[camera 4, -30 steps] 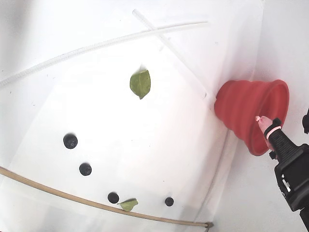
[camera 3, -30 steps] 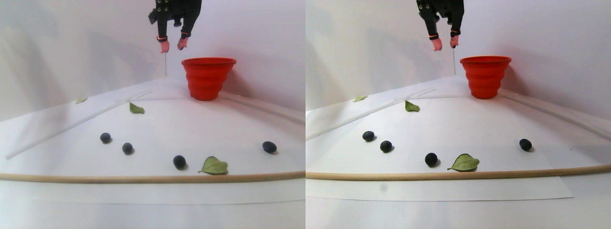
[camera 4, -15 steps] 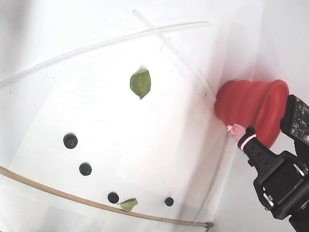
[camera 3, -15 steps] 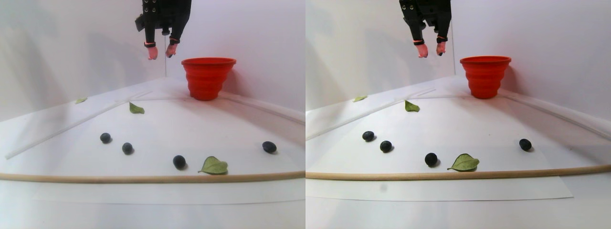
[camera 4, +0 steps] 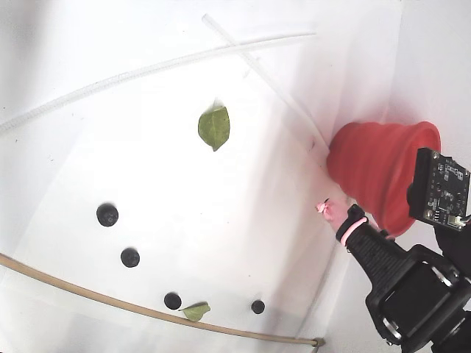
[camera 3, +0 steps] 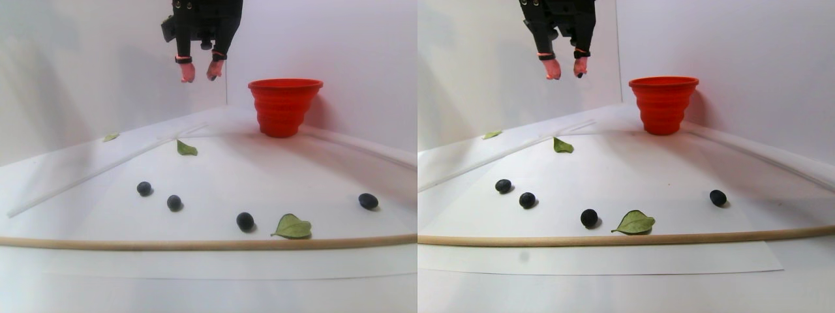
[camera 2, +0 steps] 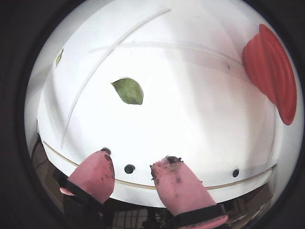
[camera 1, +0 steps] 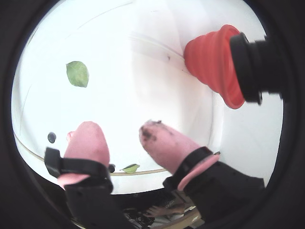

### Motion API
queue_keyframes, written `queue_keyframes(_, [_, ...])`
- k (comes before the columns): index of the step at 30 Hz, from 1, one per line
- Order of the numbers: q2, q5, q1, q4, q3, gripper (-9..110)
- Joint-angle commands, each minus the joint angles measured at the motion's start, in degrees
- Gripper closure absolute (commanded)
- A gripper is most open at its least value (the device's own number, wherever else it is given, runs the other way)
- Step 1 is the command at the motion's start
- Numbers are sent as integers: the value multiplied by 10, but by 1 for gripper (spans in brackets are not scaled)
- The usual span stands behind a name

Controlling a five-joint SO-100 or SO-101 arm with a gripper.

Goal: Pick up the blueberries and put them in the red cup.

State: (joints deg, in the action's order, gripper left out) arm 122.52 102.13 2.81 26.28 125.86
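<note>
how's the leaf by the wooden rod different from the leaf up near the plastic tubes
In the stereo pair view, the leaf by the wooden rod looks larger and paler green, with curled edges; the leaf near the tubes looks smaller and darker. The first lies beside a blueberry; the second has no berry beside it. Both are green and rest on the white surface.

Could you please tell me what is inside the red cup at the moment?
That cannot be seen: some views show part of the red cup's inner wall past the rim, but none shows the bottom. Four blueberries lie on the table.
</note>
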Motion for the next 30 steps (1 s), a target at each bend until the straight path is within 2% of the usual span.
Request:
queue_keyframes(1, [64, 4, -12, 8, 1, 87])
queue_keyframes(30, [69, -4, -107, 11, 102, 86])
